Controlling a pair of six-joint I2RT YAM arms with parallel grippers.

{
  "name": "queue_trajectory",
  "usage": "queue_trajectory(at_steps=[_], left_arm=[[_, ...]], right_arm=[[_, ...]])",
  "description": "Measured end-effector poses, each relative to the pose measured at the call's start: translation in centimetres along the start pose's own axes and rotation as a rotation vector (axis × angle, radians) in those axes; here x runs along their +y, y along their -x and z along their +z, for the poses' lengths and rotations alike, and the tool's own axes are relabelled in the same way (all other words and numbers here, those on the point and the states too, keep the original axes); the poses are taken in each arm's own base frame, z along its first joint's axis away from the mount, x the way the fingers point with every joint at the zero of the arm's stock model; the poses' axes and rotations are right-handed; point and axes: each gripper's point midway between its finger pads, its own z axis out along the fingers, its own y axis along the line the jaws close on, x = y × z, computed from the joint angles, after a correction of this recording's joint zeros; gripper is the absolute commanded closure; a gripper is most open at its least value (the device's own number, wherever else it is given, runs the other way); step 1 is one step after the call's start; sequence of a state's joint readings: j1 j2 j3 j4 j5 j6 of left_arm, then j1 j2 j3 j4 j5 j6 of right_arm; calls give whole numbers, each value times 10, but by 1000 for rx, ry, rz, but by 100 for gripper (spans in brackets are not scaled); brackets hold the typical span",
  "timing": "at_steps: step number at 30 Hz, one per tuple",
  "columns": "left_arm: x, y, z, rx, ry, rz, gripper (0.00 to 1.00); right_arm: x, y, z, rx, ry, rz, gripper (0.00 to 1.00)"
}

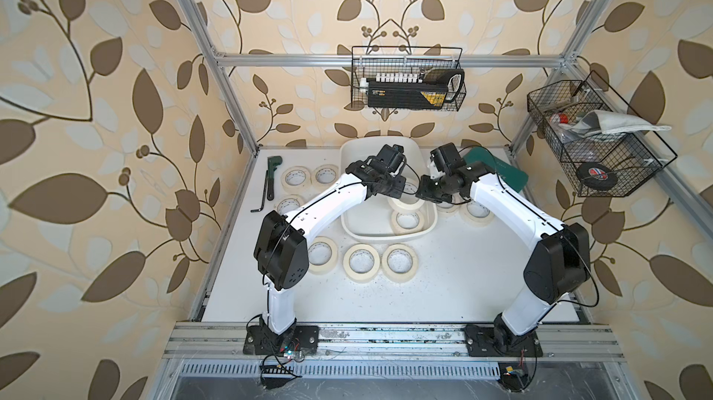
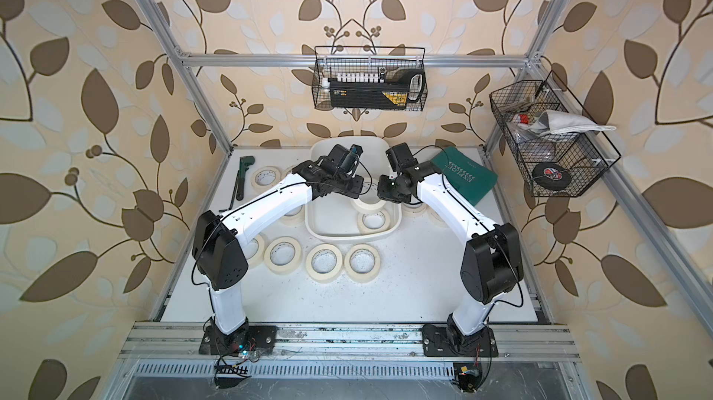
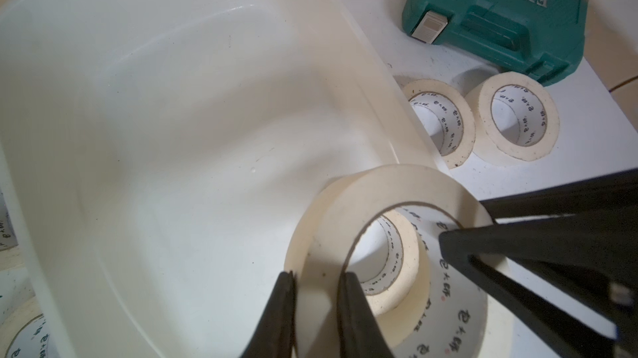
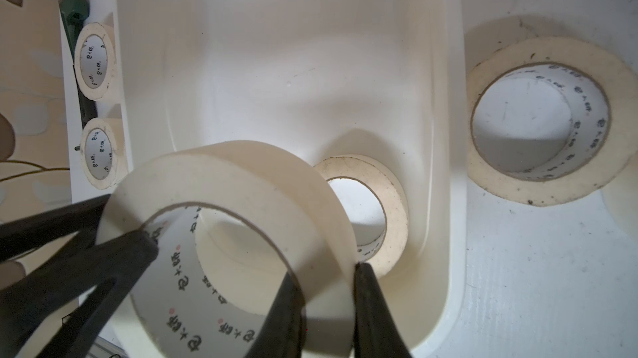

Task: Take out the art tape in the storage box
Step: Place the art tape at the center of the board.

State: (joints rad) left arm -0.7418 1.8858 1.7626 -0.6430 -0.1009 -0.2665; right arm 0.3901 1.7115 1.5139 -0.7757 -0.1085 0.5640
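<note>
Both grippers hold one cream art tape roll [image 1: 406,207] [image 2: 368,205] tilted above the near end of the white storage box [image 1: 382,236] [image 2: 339,238]. My left gripper [image 3: 319,275] [image 1: 399,192] is shut on the roll's wall [image 3: 362,194], one finger inside the core and one outside. My right gripper [image 4: 324,271] [image 1: 420,193] is shut on the opposite wall of the same roll [image 4: 224,173]. A second art tape roll [image 1: 408,221] [image 4: 362,207] lies flat in the box below it. The rest of the box floor [image 3: 172,131] is bare.
Several tape rolls lie on the table around the box: left [image 1: 296,178], front [image 1: 360,261] and right [image 1: 476,211] [image 3: 518,118]. A teal tool case [image 1: 501,170] [image 3: 500,11] sits at the back right. A green wrench [image 1: 272,178] lies at the back left. Wire baskets [image 1: 407,77] hang above.
</note>
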Motion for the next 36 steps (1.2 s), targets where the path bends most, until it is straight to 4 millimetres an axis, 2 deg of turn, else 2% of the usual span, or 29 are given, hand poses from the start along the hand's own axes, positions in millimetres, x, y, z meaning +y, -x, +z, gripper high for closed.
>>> queue_trajectory(at_steps=[3, 6, 11, 15, 20, 24, 27, 30, 36], left_arm=[[-5, 3, -5, -10, -27, -10, 51], [-10, 14, -21, -53, -57, -29, 35], [-15, 31, -50, -125, -95, -40, 19], [-15, 38, -62, -155, -103, -55, 10], [-14, 36, -61, -152, -96, -57, 2], [-12, 31, -58, -139, -90, -57, 1], [-12, 31, -58, -139, -85, -57, 1], [-10, 31, -56, -137, -73, -57, 1], [-7, 24, -40, -105, -56, -58, 1]], right_arm=[[0, 2, -1, -6, -2, -4, 98], [-6, 1, -2, 0, -20, 0, 99], [-20, 3, -6, 4, -49, 9, 99], [-38, 12, -25, -36, -68, 22, 99], [-78, 22, -59, -110, -116, 69, 99], [-120, 18, -77, -144, -174, 138, 100], [-140, 5, -83, -145, -203, 172, 100], [-148, -14, -83, -129, -218, 182, 100], [-165, -55, -67, -52, -251, 210, 100]])
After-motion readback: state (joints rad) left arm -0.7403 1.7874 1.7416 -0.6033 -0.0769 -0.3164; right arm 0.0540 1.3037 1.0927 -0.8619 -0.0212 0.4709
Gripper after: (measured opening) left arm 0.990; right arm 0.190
